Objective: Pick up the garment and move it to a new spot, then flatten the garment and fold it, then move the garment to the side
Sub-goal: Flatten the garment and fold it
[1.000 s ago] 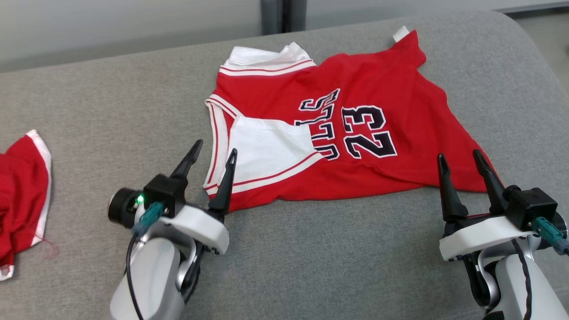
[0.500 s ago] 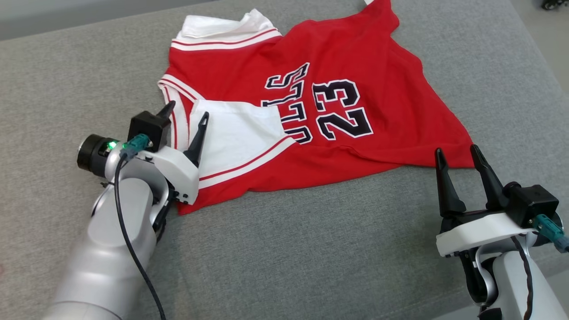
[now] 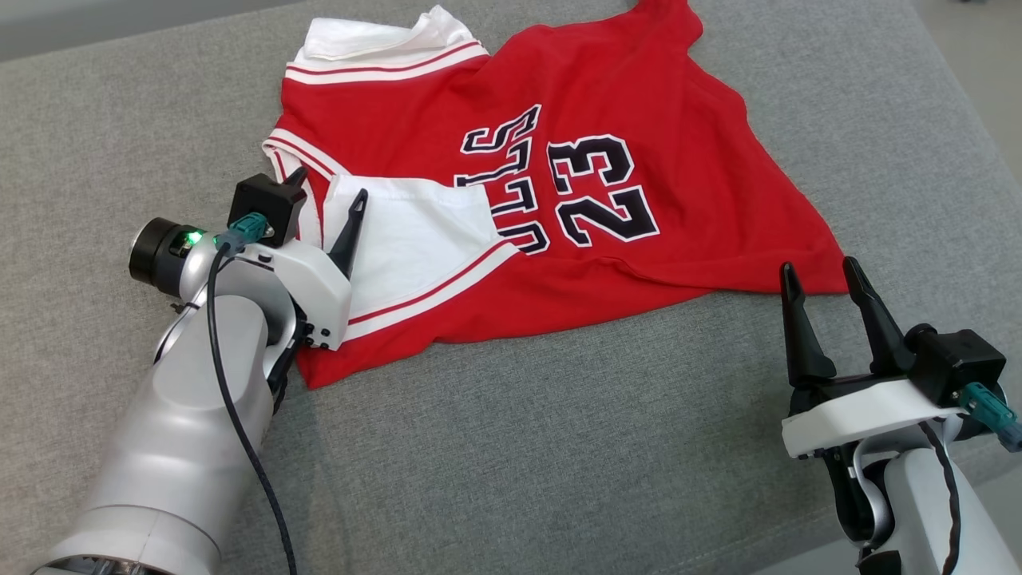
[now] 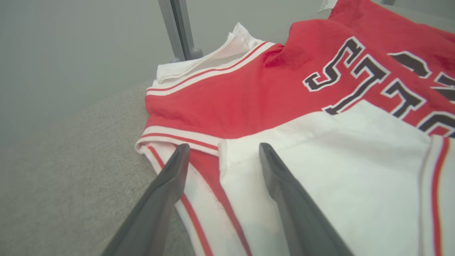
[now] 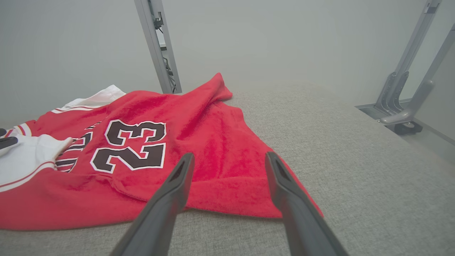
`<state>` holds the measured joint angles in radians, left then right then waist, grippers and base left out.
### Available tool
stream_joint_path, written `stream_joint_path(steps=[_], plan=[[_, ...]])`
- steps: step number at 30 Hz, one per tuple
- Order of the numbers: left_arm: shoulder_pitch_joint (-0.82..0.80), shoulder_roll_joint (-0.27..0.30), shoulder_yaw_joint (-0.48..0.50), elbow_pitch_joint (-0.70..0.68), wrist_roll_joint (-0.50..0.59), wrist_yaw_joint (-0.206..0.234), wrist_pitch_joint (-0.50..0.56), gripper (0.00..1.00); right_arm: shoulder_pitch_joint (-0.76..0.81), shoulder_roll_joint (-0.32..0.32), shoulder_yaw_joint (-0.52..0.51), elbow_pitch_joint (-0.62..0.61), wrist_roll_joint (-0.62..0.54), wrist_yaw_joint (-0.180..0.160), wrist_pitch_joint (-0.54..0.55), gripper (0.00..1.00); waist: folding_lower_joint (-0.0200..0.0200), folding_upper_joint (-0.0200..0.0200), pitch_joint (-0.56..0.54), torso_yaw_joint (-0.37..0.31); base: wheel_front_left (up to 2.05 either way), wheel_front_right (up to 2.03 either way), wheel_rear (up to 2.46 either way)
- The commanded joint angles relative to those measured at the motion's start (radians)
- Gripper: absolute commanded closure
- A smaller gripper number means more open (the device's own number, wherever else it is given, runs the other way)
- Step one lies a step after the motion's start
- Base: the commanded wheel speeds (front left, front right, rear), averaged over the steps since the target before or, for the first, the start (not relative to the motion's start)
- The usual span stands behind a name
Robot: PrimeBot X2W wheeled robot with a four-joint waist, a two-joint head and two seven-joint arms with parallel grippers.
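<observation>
**Head view.** The garment (image 3: 687, 144), a red jersey, lies spread but not flat on the far half of the grey surface (image 3: 559, 447), with its top running toward the left. A white flap (image 3: 415, 239) is turned back over its left side, so I judge it needs flattening before any fold. The left gripper (image 3: 331, 184) sits low over the striped border (image 3: 279, 156) on that side, fingers apart and holding nothing. I take it to be placed there to seize that border or the flap. The right gripper (image 3: 820, 265) stands open and empty just short of the garment's near right corner, toward the right edge of the surface. That is a sound station for pinching the corner.

**Left wrist view.** The fingers (image 4: 167, 188) are spread. The seam where the striped border (image 4: 177, 133) meets the white flap (image 4: 337, 160) lies between the tips. Cloth passes beneath both fingers. I cannot tell whether the tips touch it.

**Right wrist view.** The fingers (image 5: 167, 199) are spread wide. The garment (image 5: 213, 142) presents its red corner between them and a little beyond, with the hem lying on the surface (image 5: 355, 177). One finger overlaps the very tip of that corner, but I cannot establish contact from here.
</observation>
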<state>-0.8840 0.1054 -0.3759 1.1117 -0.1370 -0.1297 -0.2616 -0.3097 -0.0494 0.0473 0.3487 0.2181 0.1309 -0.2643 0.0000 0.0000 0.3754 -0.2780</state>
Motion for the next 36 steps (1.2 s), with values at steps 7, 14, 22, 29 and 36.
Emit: stream_joint_path(steps=[7, 14, 22, 29, 36], plan=[[-0.047, -0.001, -0.041, 0.030, -0.034, -0.001, -0.003, 0.00, -0.018, -0.003, 0.003, -0.006, 0.002, 0.000, -0.002, 0.00, 0.0000, 0.0000, 0.019, 0.008, 0.00, 0.00, 0.00], [-0.070, 0.000, -0.071, 0.056, -0.069, -0.001, -0.003, 1.00, -0.026, -0.003, 0.002, -0.004, 0.002, 0.000, -0.002, 0.00, 0.0000, 0.0000, 0.033, 0.008, 0.00, 0.00, 0.00], [-0.046, 0.012, -0.087, -0.017, -0.099, -0.001, -0.003, 1.00, -0.013, -0.003, -0.023, 0.009, -0.004, 0.000, -0.002, 0.00, 0.0000, 0.0000, 0.016, 0.030, 0.00, 0.00, 0.00], [0.021, 0.011, -0.077, -0.152, -0.101, -0.001, -0.003, 1.00, -0.007, -0.004, -0.082, 0.048, -0.008, 0.000, -0.002, 0.00, 0.0000, 0.0000, -0.034, 0.073, 0.00, 0.00, 0.00], [0.205, 0.007, -0.099, -0.390, -0.086, -0.001, -0.003, 1.00, -0.018, -0.005, -0.215, 0.182, -0.030, 0.000, -0.002, 0.00, 0.0000, 0.0000, -0.105, 0.146, 0.00, 0.00, 0.00]])
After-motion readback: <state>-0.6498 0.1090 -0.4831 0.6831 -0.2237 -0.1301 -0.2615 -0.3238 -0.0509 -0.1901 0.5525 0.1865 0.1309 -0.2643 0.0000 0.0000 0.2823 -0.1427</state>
